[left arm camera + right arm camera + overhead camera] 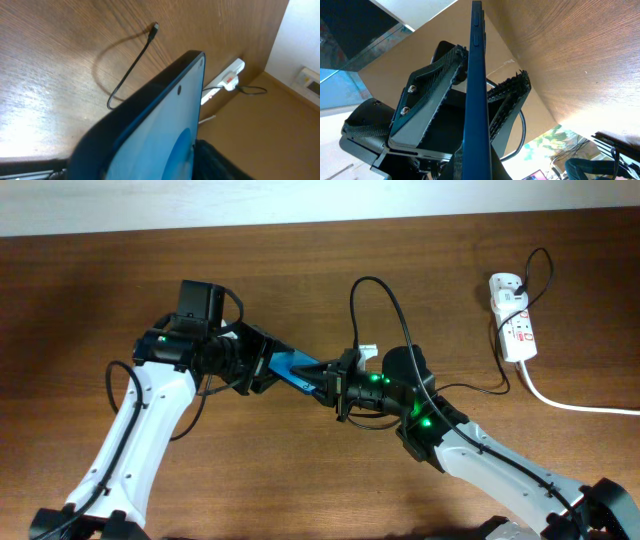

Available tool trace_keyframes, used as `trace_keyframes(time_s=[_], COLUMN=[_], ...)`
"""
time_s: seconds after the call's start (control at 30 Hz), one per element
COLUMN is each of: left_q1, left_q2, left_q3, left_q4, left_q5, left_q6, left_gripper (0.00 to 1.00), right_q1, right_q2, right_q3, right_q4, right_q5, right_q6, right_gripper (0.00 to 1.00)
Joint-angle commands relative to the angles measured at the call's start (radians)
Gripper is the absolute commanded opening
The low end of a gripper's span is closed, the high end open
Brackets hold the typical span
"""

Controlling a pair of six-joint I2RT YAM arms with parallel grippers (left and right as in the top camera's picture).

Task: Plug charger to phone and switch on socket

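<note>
Scene: two arms meet over the middle of the table (pixel 100 280), the phone (pixel 295 368) raised edge-on between them, clear of the wood.
Right gripper (pixel 338 385): jaws together, pinched on one end of the phone; by the look of it, it alone bears the weight.
Left gripper (pixel 262 370): jaws apart, astride the other end. One of the pads (pixel 440 95) lies against a face of the phone; the opposite one shows a gap at its tip.
Charger (pixel 132 67): slack on the table beyond the phone, plug tip free, nothing holding it.
Socket (pixel 513 315): at the far right edge, well apart from both arms, white cord trailing off.
Risk, drop: if the right jaws let go before the left ones clamp, the phone falls to the table.
Risk, twist: with one pad meeting first, the phone could be levered sideways in the right grip and come out crooked.
Risk, screen: a pad bearing on the glass might register as a touch.
Risk, cable: the charger lies loose near the arms; a sweeping elbow could drag the tip away.
Risk, port: which end carries the port cannot be told, so the grip may cover it.
Writing: none readable. The screen shows only blue with a deeper blue oval; the socket's red marks are too small to read.
</note>
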Motion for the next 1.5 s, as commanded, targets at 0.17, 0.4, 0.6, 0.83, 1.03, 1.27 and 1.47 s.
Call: trace_keyframes(time_s=[0.17, 0.4, 0.6, 0.83, 1.03, 1.27, 1.47], left_q1=[-0.010, -0.010, -0.010, -0.009, 0.037, 0.130, 0.136], left_q2=[0.006, 0.006, 0.006, 0.006, 0.008, 0.129, 0.339], left_q3=[-0.007, -0.007, -0.007, -0.007, -0.007, -0.006, -0.006], left_q4=[0.016, 0.035, 0.048, 0.083, 0.082, 0.122, 0.349], left_q5=[-0.040, -0.039, -0.040, -0.264, -0.350, -0.084, 0.352], left_q6=[-0.005, -0.057, -0.099, 0.019, 0.232, 0.455, 0.500], left_gripper=[0.21, 0.00, 0.00, 0.00, 0.00, 0.00, 0.00], right_q1=[0.004, 0.004, 0.004, 0.003, 0.000, -0.081, -0.256], right_q2=[-0.024, -0.024, -0.024, -0.024, -0.024, -0.025, -0.024], right_q3=[0.015, 0.015, 0.015, 0.015, 0.015, 0.016, 0.035], right_q4=[0.017, 0.017, 0.017, 0.001, -0.192, -0.322, -0.523], right_q5=[0.013, 0.013, 0.013, 0.014, 0.146, 0.258, 0.265], right_q6=[0.002, 0.001, 0.001, -0.136, -0.756, -1.107, -1.238], right_gripper=[0.05, 0.20, 0.36, 0.59, 0.77, 0.99, 0.99])
